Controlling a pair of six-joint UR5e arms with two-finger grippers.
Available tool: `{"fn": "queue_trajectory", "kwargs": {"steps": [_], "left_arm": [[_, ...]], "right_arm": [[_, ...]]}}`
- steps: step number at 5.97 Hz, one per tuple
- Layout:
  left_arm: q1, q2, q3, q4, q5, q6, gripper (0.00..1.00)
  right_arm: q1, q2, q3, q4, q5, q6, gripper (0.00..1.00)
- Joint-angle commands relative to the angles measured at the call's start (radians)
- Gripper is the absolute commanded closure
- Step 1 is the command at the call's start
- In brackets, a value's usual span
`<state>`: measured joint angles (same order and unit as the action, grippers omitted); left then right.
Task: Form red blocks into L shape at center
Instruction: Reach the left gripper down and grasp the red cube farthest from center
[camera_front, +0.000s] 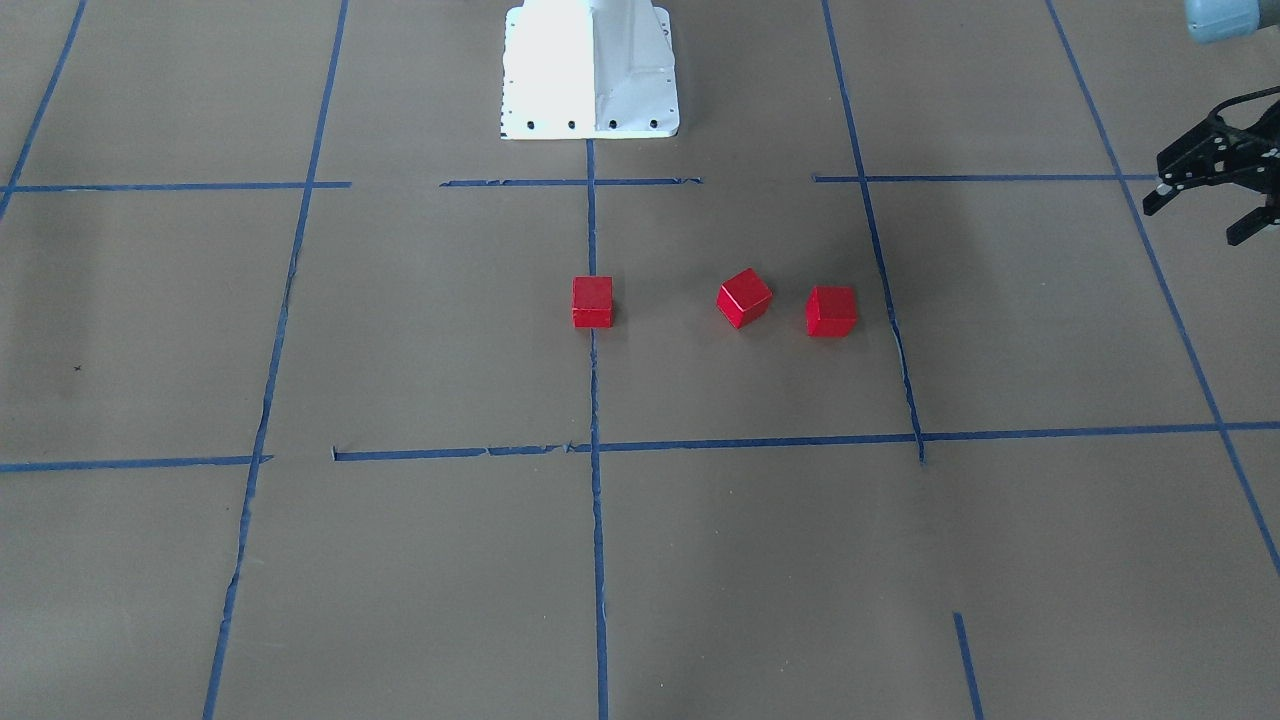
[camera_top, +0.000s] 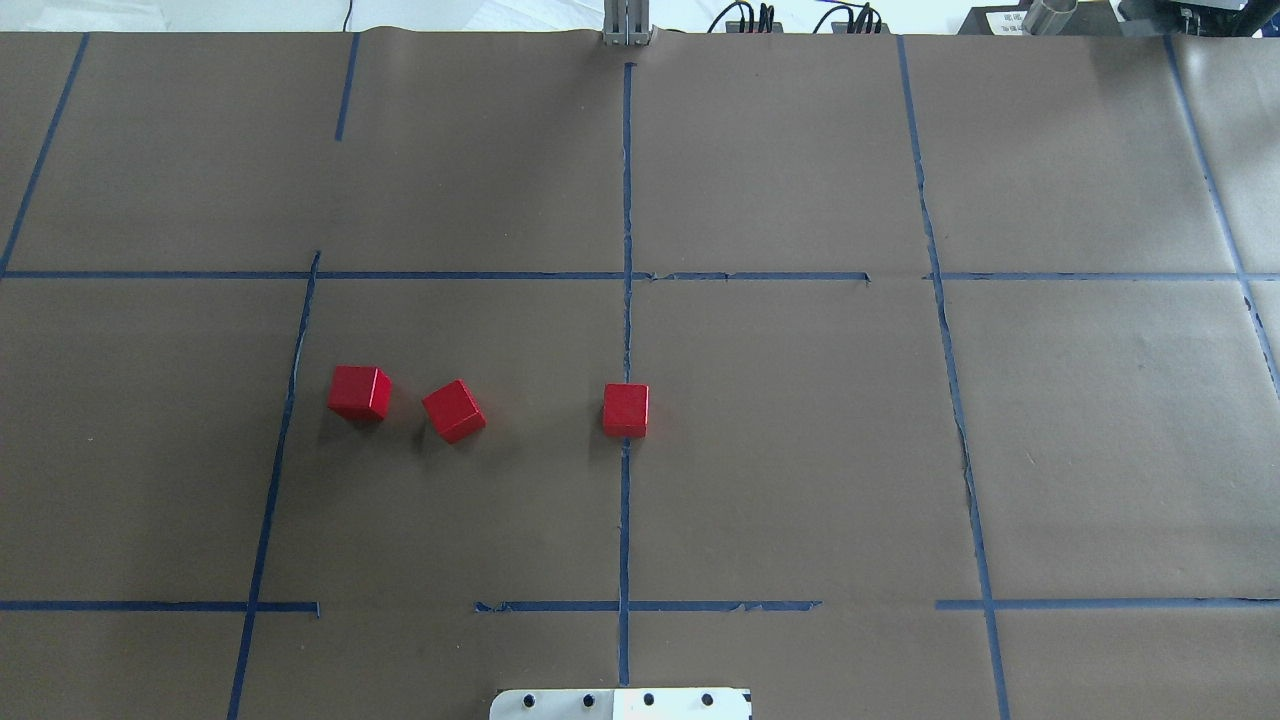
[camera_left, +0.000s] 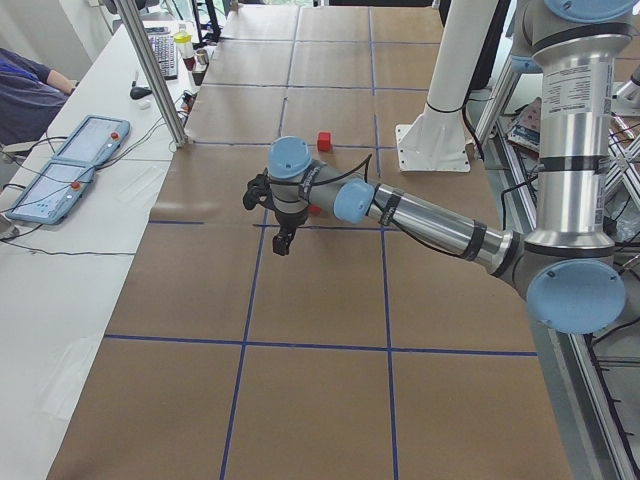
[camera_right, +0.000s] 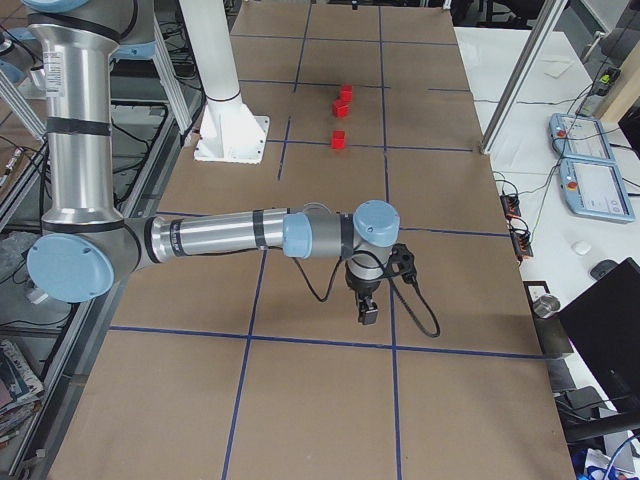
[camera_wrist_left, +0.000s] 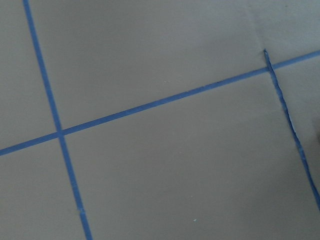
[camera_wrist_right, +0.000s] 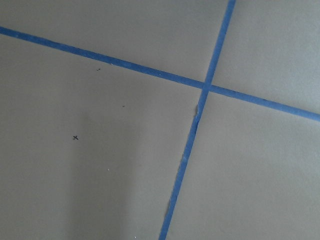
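Observation:
Three red blocks lie apart in the center square. One block (camera_front: 592, 302) (camera_top: 625, 410) sits on the center blue tape line (camera_top: 626, 520). The other two (camera_front: 744, 298) (camera_front: 831, 311) lie toward my left side, shown in the overhead view as a turned block (camera_top: 454, 411) and a block (camera_top: 359, 392) near the square's edge line. My left gripper (camera_front: 1193, 222) hangs open and empty, far outside the square on my left. My right gripper (camera_right: 366, 312) shows only in the exterior right view, far from the blocks; it is empty, but I cannot tell whether it is open or closed.
The white robot base (camera_front: 590, 70) stands at the table's robot-side edge, behind the center square. Brown paper with a blue tape grid (camera_top: 940, 300) covers the table. Both wrist views show only paper and tape lines. Teach pendants (camera_left: 60, 170) lie off the paper.

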<state>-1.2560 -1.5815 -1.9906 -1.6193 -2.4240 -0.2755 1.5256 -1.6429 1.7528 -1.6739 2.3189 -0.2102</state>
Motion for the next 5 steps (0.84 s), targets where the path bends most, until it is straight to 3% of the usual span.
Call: {"fn": "queue_trajectory", "kwargs": {"steps": [1,2,3,5], "left_arm": [[0.222,-0.165,-0.002,0.002,0.094,-0.422,0.0],[0.41,-0.263,0.016,0.015,0.194,-0.647,0.0],[0.503,-0.309,0.033,0.013,0.283,-0.882,0.0],[0.579,-0.397,0.079,0.012,0.356,-1.292,0.0]], "right_arm": [[0.016,-0.028,0.004,0.0,-0.001,0.005,0.01],[0.015,-0.029,0.005,-0.001,0.0,0.005,0.01],[0.015,-0.028,0.001,-0.001,-0.001,0.006,0.01],[0.015,-0.029,-0.003,-0.001,-0.001,0.005,0.01]]}}
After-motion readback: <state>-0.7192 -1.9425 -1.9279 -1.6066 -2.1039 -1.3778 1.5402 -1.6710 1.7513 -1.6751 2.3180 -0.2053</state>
